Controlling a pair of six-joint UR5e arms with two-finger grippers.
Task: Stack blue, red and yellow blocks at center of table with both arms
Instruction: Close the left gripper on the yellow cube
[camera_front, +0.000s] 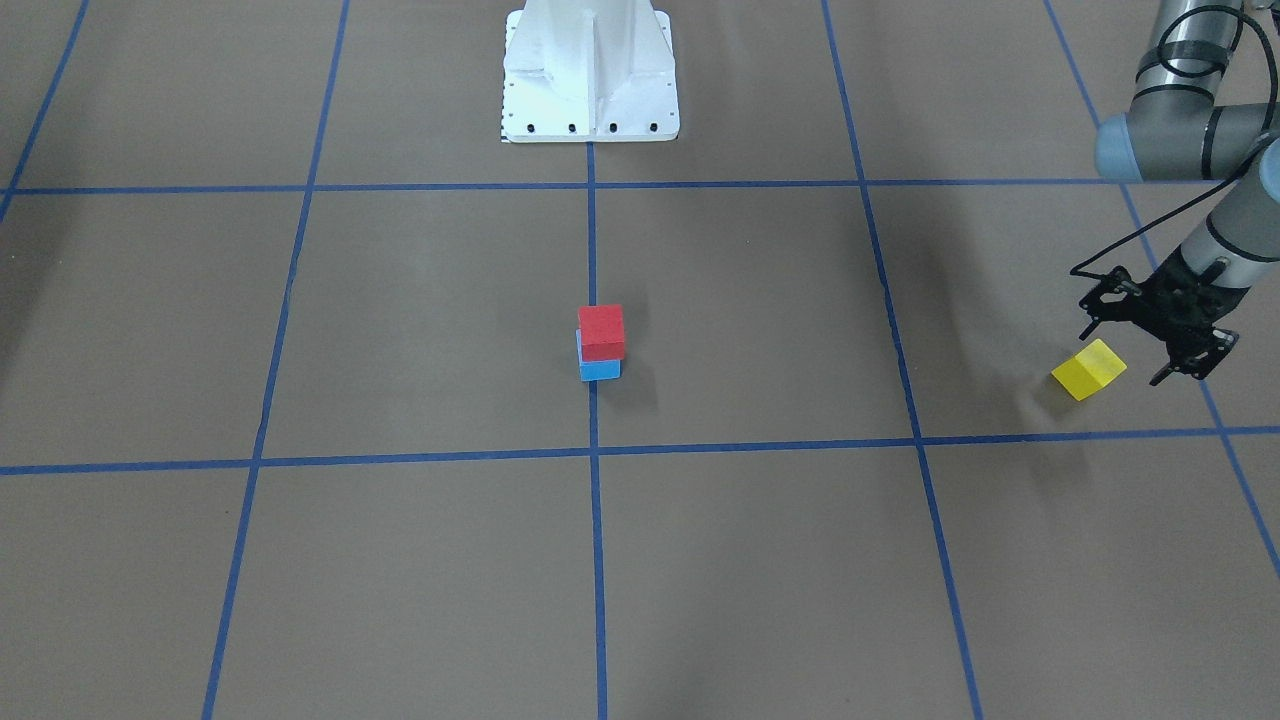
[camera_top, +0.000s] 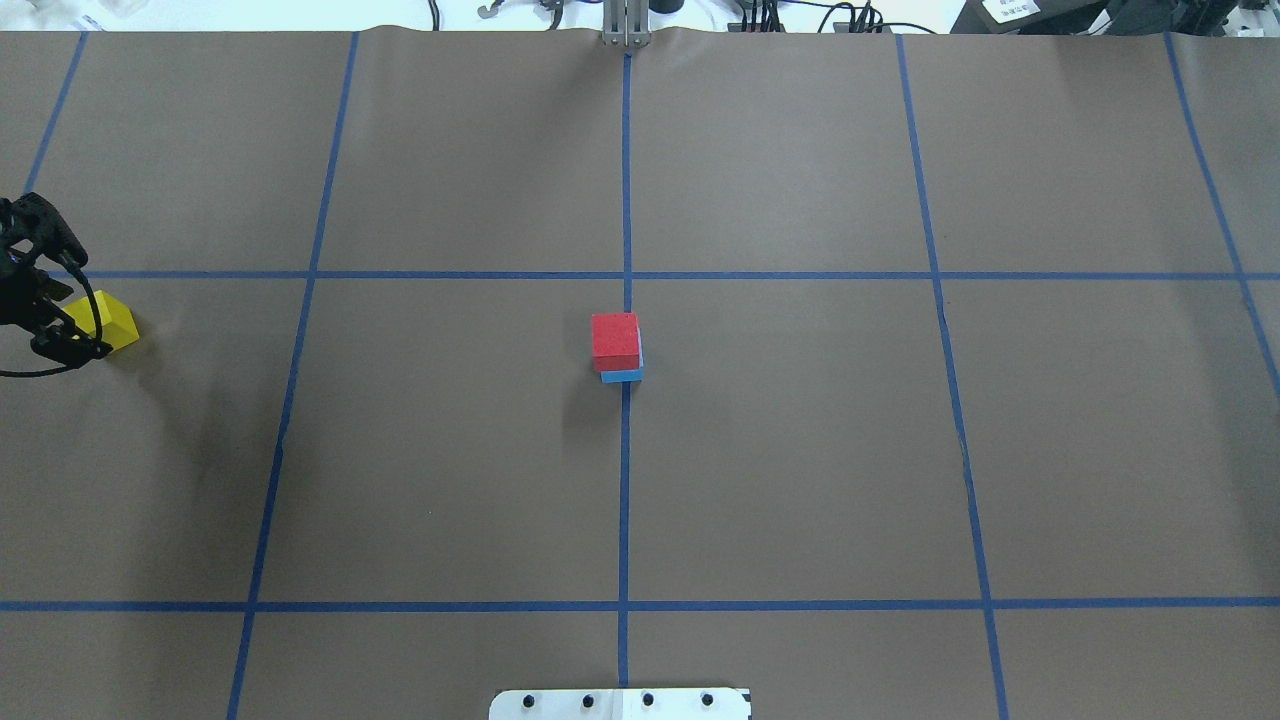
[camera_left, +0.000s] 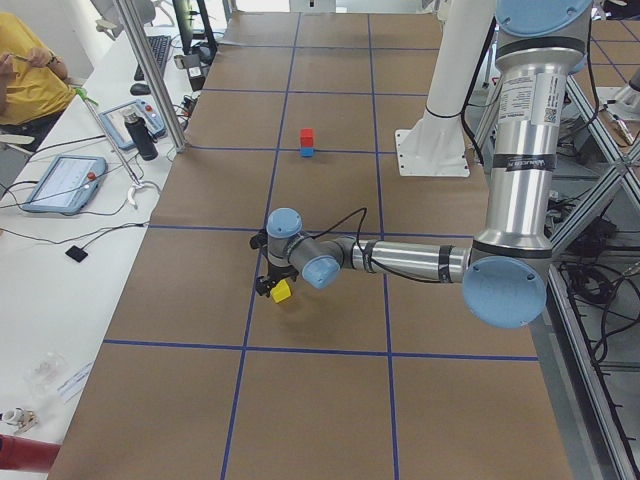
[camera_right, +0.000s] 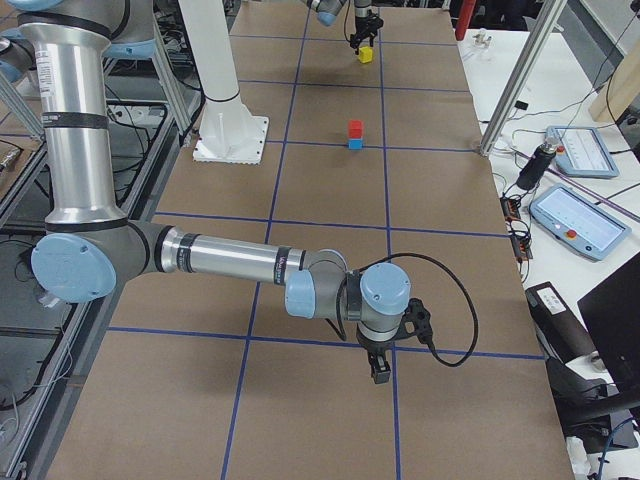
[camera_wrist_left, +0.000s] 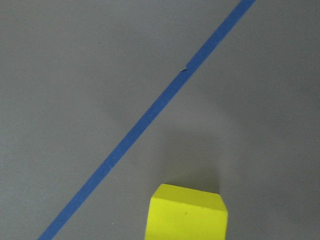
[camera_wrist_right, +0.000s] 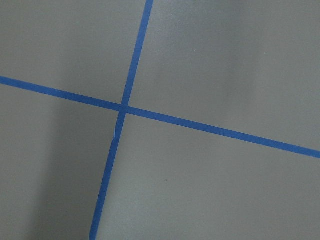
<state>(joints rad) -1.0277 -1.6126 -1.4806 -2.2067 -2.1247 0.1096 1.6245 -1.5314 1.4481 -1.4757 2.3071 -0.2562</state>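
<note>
At the table's centre the red block sits on the blue block, slightly offset. The yellow block rests on the table far out on my left side. My left gripper hangs open just beside it, neither finger touching. The left wrist view shows only the yellow block at its bottom edge and no fingers. My right gripper points down near a tape crossing at the other end of the table, holding nothing I can see. It is open.
The white pedestal base stands behind the stack. A side bench carries tablets and cables, and a person in a yellow shirt sits there. A metal post rises at the table's edge.
</note>
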